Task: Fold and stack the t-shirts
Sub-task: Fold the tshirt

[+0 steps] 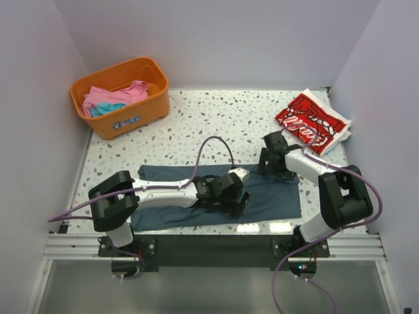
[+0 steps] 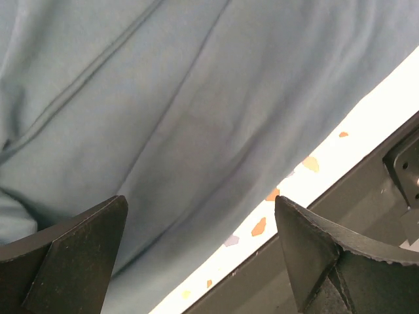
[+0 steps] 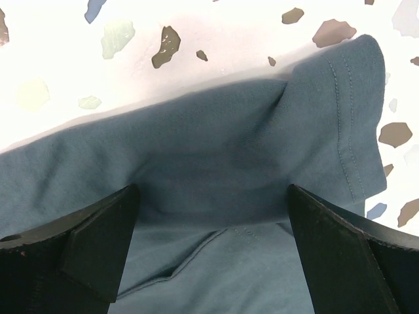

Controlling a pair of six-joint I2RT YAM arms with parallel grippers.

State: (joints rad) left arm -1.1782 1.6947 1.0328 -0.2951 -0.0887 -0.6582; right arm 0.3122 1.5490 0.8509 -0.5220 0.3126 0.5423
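A dark slate-blue t-shirt (image 1: 275,196) lies spread as a long strip across the near part of the table. My left gripper (image 1: 237,204) is open, low over its near hem by the table's front edge; the cloth (image 2: 163,118) fills the left wrist view. My right gripper (image 1: 270,167) is open over the shirt's far right corner, where a sleeve (image 3: 340,111) folds over. A red t-shirt with white script (image 1: 311,121) lies folded at the far right. Pink (image 1: 105,98) and turquoise (image 1: 99,109) shirts lie in the basket.
An orange plastic basket (image 1: 124,121) stands at the far left corner. The speckled tabletop (image 1: 216,124) lies between it and the red shirt. The black front rail (image 2: 366,190) runs just beyond the shirt's hem. Walls enclose three sides.
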